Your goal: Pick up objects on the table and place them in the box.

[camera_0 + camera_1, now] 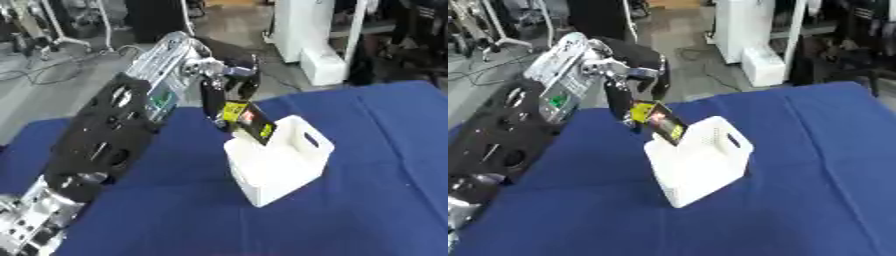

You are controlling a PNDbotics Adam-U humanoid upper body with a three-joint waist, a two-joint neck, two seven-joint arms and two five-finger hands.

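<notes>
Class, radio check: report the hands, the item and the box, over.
Left hand shut on yellow-black packet, held over far left rim of white box. Right hand not in view. Nothing blocking the box opening; blue table around it.

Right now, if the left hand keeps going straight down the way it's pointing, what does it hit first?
Probably the white box: the left hand, holding a yellow and black packet, points down at its far left rim, though depth is unclear.
</notes>
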